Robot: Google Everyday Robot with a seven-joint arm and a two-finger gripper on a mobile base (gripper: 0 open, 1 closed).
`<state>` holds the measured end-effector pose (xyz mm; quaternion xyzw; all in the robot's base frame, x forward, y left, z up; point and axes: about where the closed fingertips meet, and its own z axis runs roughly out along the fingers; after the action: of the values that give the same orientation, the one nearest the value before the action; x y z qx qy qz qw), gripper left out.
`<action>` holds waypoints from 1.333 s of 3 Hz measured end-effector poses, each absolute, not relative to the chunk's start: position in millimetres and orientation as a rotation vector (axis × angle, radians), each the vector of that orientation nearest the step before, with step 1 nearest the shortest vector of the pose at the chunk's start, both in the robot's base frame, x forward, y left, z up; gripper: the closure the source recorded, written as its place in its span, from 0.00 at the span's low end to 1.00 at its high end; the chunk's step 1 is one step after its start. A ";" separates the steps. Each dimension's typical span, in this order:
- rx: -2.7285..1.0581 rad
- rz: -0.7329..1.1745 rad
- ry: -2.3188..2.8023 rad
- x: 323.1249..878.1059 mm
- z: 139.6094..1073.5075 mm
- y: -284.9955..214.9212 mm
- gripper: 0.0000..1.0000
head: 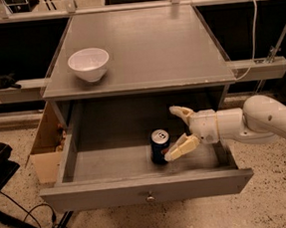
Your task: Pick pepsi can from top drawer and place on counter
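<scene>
Nearest your camera, the top drawer (90, 194) stood open, its round knob (150, 198) facing out. On the drawer's floor, right of middle, the pepsi can (160, 145) stood upright, not yet lifted. Your gripper (170, 133) hung inside the drawer, entering from the right at can height. Its jaws were released and spread wide, one just beside the can's right flank and the other past it toward the drawer's back. Whether either touched the can could not be told. The step in hand looked to be the approach for the grasp. The next move would call for you to set the jaws squarely around the can before clenching, then lift it clear of the drawer's walls. Beyond, the tabletop (152, 50) carried a white bowl (89, 64) at its left, leaving room to the right for the can.
</scene>
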<state>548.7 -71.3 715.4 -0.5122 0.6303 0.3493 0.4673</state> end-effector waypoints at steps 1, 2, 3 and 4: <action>-1.321 0.808 1.496 552.3 691.8 -53.1 0.00; -1.383 0.792 1.481 556.2 670.1 -36.7 0.16; -1.420 0.802 1.479 558.1 659.7 -23.1 0.39; -1.448 0.782 1.495 554.3 671.6 -19.8 0.63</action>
<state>554.3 -19.8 671.6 -0.5838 0.6027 0.3154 0.4432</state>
